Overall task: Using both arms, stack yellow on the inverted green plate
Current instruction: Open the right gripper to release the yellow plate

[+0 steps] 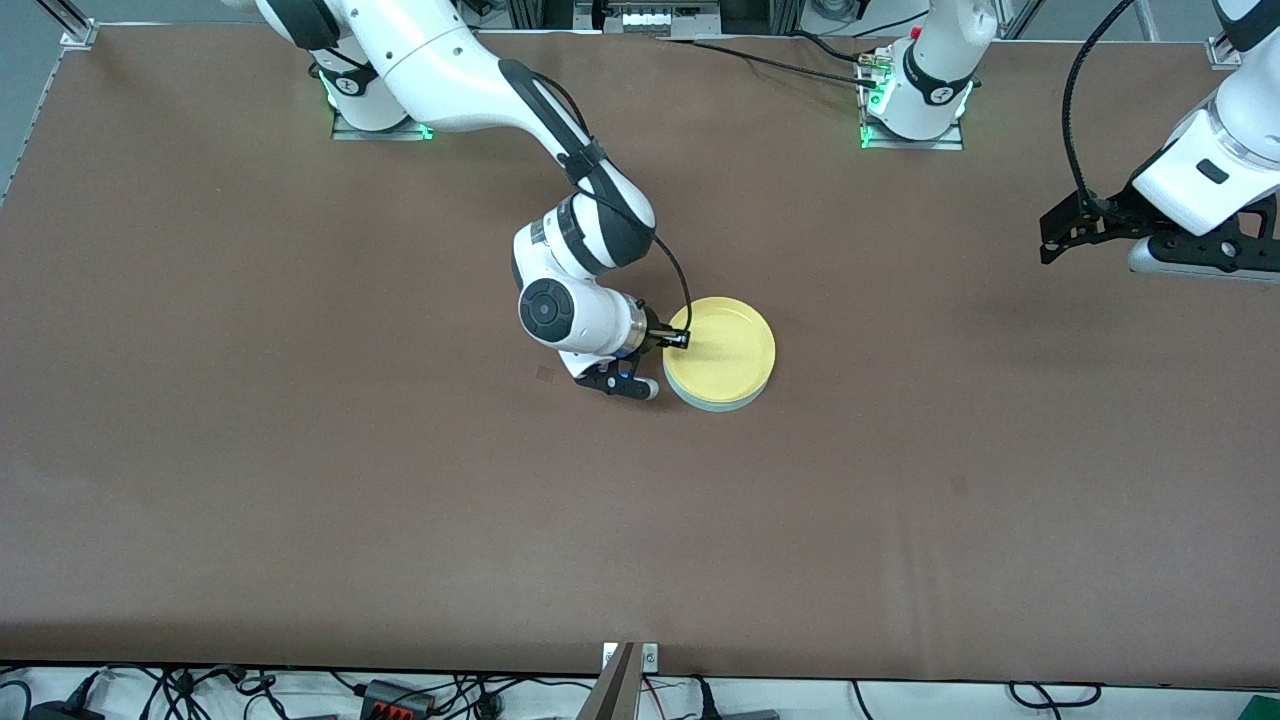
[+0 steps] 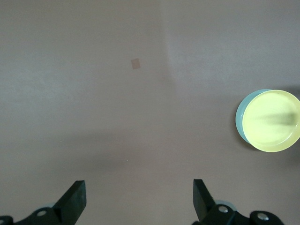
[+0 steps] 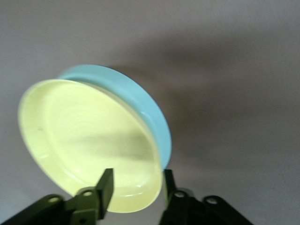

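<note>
The yellow plate (image 1: pixel 722 348) sits rim up on the upside-down pale green plate (image 1: pixel 722 405) at the middle of the table. The green plate shows only as a thin edge under it. My right gripper (image 1: pixel 678 338) is at the yellow plate's edge toward the right arm's end. It is open, with one finger inside the rim and one outside. In the right wrist view the yellow plate (image 3: pixel 84 136) lies on the green plate (image 3: pixel 140 101) between the fingers of the right gripper (image 3: pixel 137 185). My left gripper (image 1: pixel 1050 240) waits open and empty high over the left arm's end; in its own view (image 2: pixel 139 197) it hangs over bare table.
The brown table (image 1: pixel 400 520) carries a small darker patch (image 1: pixel 545 373) beside the right wrist. The left wrist view shows both plates, yellow (image 2: pixel 273 120) on green (image 2: pixel 240 117), far off, and the patch (image 2: pixel 136 64). Cables lie along the table's front edge.
</note>
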Robot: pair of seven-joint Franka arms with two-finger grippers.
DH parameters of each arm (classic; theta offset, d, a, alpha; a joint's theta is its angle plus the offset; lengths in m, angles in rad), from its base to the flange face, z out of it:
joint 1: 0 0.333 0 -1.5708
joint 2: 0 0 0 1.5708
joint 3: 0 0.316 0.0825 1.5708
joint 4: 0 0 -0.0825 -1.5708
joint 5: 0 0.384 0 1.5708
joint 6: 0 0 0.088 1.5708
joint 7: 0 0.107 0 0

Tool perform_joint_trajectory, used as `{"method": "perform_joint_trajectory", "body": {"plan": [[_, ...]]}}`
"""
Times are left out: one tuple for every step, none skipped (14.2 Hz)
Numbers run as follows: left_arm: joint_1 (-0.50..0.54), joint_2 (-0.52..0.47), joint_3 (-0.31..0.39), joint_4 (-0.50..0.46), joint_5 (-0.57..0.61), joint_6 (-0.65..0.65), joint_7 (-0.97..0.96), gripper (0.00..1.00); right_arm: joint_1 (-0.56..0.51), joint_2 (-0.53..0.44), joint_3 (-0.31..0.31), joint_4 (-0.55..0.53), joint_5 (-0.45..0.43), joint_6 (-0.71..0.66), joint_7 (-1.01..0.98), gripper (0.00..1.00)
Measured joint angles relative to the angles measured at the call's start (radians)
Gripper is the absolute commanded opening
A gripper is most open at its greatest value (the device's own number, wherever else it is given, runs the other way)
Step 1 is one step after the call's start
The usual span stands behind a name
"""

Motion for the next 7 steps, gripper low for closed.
{"method": "perform_joint_trajectory", "body": {"plan": [[0.0,0.0,0.0,0.0,0.0,0.0,0.0,1.0,0.0,-0.013,-0.011,0.008,-0.005,-0.004,0.003,1.0],[0.0,0.0,0.0,0.0,0.0,0.0,0.0,1.0,0.0,-0.032,-0.032,0.015,-0.014,-0.026,0.003,1.0],[0.0,0.0,0.0,0.0,0.0,0.0,0.0,1.0,-0.001,-0.06,-0.063,0.021,-0.035,-0.088,0.003,1.0],[-0.001,0.0,0.0,0.001,0.0,0.0,0.0,1.0,-0.005,-0.092,-0.103,0.029,-0.063,-0.17,0.002,1.0],[-0.001,0.0,0.0,0.001,0.0,0.0,0.0,1.0,-0.012,-0.127,-0.142,0.04,-0.094,-0.251,-0.01,1.0],[-0.001,0.0,0.0,0.001,0.0,0.0,0.0,1.0,-0.022,-0.167,-0.176,0.05,-0.132,-0.322,-0.034,1.0],[-0.001,0.0,0.0,0.001,0.0,0.0,0.0,1.0,-0.03,-0.204,-0.204,0.053,-0.173,-0.38,-0.057,1.0]]}}
